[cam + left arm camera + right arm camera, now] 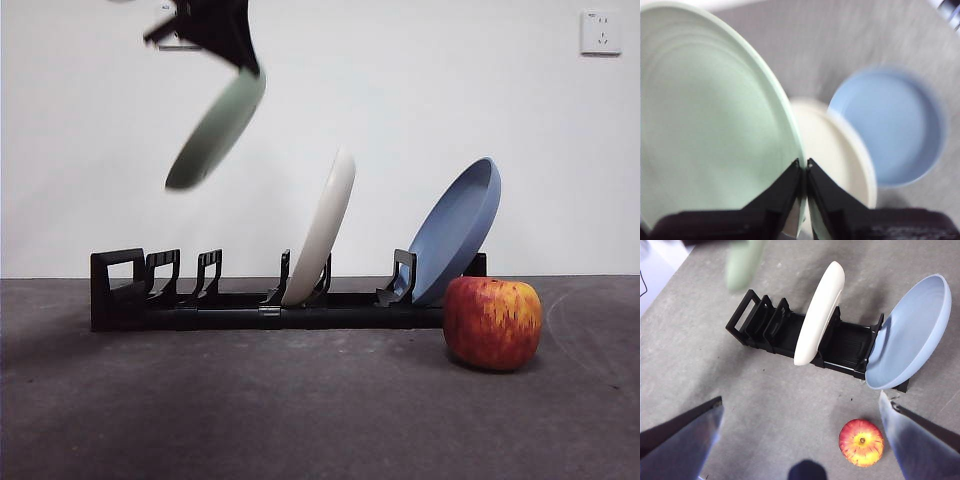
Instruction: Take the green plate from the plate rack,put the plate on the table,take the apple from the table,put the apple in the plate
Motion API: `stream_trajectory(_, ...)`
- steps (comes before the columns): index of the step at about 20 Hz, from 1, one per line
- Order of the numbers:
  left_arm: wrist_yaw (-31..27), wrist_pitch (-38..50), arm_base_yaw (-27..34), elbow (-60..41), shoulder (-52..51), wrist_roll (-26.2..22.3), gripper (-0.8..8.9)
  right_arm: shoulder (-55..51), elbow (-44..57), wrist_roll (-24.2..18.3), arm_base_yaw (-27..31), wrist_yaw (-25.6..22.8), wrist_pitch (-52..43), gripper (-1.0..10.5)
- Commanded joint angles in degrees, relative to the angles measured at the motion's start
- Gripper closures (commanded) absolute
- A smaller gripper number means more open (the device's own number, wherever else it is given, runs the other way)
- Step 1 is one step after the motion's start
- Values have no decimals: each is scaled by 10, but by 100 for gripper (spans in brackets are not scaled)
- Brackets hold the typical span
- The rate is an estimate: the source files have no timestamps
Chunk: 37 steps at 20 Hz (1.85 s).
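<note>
Aloft | left pincer point(804, 172) clamped on rim of green plate point(215, 132), tilted, high above handle end of rack point(250, 305) | right pincer point(800, 440) jaws apart, above bench point(300, 410) | apple point(492, 323) on bench beside blue plate point(455, 232)

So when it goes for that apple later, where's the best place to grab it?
Probably from straight above, with the right gripper, whose jaws are wide open, closing across the round sides of the apple. It sits stem up on the table, apart from the plate rack, so its sides are free.
</note>
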<state>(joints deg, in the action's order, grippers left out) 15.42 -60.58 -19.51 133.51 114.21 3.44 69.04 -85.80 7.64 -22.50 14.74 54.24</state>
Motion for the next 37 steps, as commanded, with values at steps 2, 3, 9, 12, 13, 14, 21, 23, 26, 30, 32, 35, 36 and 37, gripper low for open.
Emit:
stream_trajectory(2, 0, -64, -17, 124, 1, -7, 822, 2, -2, -3, 0, -2, -3, 258)
stream_trajectory(3, 0, -95, -23, 165, 1, -10, 822, 2, -2, -3, 0, -3, -4, 258)
stream_trajectory(9, -7, -158, -90, 266, -68, -38, 822, 2, -2, -3, 0, -20, -24, 258)
stream_trajectory(12, -60, -160, -162, 264, -122, -52, 822, 2, -2, -4, 0, -24, -24, 257)
stream_trajectory(13, -89, -160, -190, 257, -140, -55, 822, 2, -2, -4, 0, -24, -24, 257)
stream_trajectory(14, -117, -161, -216, 243, -160, -61, 822, 2, -2, -4, 0, -24, -24, 257)
stream_trajectory(21, -275, -161, -369, -111, -372, -33, 822, 2, -2, -3, 0, -24, -19, 257)
stream_trajectory(23, -275, -161, -389, -231, -425, 5, 822, 2, -2, -3, 0, -24, -19, 257)
stream_trajectory(26, -282, -161, -406, -381, -468, 62, 822, 2, -2, -3, 0, -24, -19, 258)
stream_trajectory(30, -345, -125, -415, -535, -457, 103, 823, 2, -2, -3, 0, -24, -19, 257)
stream_trajectory(32, -351, -60, -414, -596, -436, 103, 822, 2, -2, -3, 0, -24, -18, 257)
stream_trajectory(35, -350, 64, -410, -656, -389, 80, 823, 2, -2, -3, 0, -24, -14, 257)
stream_trajectory(36, -349, 91, -407, -663, -368, 73, 823, 2, -2, -3, 0, -24, -13, 257)
stream_trajectory(37, -349, 106, -407, -664, -344, 69, 822, 2, -2, -3, 0, -24, -11, 257)
